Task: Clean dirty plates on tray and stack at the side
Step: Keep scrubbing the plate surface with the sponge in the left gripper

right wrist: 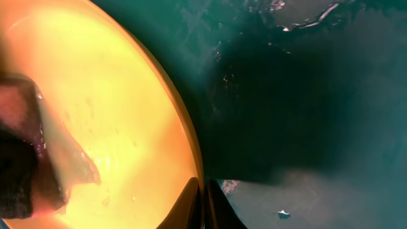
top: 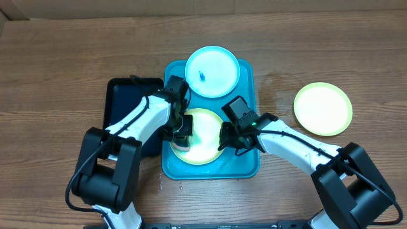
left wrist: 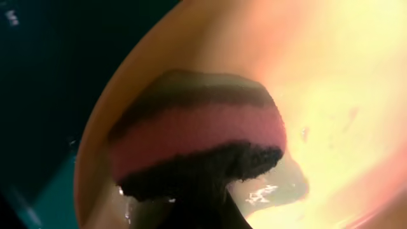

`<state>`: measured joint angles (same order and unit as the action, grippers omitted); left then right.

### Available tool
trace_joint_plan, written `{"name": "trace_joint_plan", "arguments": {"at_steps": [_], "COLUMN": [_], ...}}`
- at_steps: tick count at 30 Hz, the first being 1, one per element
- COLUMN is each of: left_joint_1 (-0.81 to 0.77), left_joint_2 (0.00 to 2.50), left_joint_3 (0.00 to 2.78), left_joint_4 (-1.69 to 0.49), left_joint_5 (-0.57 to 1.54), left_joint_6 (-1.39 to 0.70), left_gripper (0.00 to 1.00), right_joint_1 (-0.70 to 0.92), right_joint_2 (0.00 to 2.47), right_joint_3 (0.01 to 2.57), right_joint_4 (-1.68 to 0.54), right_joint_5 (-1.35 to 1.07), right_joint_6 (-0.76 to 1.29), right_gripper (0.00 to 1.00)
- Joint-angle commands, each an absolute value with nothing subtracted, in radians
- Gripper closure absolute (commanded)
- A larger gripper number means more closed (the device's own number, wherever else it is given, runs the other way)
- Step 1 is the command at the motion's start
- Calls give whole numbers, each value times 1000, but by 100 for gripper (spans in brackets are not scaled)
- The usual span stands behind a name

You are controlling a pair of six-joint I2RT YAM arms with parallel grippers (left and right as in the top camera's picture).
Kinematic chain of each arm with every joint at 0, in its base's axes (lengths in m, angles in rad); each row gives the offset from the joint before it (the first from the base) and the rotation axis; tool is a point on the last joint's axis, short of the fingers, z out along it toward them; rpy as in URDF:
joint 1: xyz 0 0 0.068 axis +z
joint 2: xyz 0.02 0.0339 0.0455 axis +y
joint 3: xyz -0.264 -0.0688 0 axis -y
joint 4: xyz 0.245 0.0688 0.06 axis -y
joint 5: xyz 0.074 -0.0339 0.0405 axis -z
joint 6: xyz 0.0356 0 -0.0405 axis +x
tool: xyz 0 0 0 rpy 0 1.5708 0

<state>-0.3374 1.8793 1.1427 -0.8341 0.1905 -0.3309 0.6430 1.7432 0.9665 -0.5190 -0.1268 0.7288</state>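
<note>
On tray (top: 245, 166), left tool (top: 181, 135) holds sponge (left wrist: 197, 130) against plate (top: 205, 151)

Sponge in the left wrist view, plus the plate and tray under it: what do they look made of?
Sponge: soft layered foam, a pink band between darker layers; the coarse, fuzzy lower edge suggests a scouring layer. It looks wet.
Pale yellow plate: probably plastic, smooth and glossy, with a water film pooling on it.
Turquoise tray: probably moulded plastic, going by its even colour, rounded corners and shiny wet surface.
</note>
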Motion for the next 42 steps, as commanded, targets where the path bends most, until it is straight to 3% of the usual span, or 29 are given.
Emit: {"name": "trace_joint_plan", "arguments": {"at_steps": [1, 6, 11, 15, 20, 25, 39, 42], "left_joint_1": [-349, -356, -340, -336, -357, -382, -390, -387], "left_joint_2": [2001, 2015, 1974, 1833, 1634, 1615, 1784, 1789], "left_joint_3": [1121, 1122, 1169, 1228, 1241, 1232, 1190, 1195], "left_joint_4": [-780, -717, -734, -782, -842, -910, -874, -882], "left_joint_5": [491, 716, 755, 650, 351, 170, 181, 184], "left_joint_6": [-263, -231, -232, -244, -252, -255, -246, -246], "left_gripper": [96, 96, 96, 96, 96, 96, 96, 67], "right_joint_1": [647, 647, 647, 647, 647, 647, 647, 647], "right_joint_2": [1749, 1749, 1749, 1749, 1749, 1749, 1749, 1749], "right_joint_3": [968, 968, 968, 968, 968, 968, 968, 968], "right_joint_4": [-510, -511, -513, -514, -510, -510, -510, -510], "right_joint_5": [-139, -139, -139, -139, -139, -139, -140, -139], "right_joint_6": [726, 726, 726, 726, 726, 726, 726, 726], "right_gripper": [96, 96, 96, 96, 96, 96, 96, 96]}}
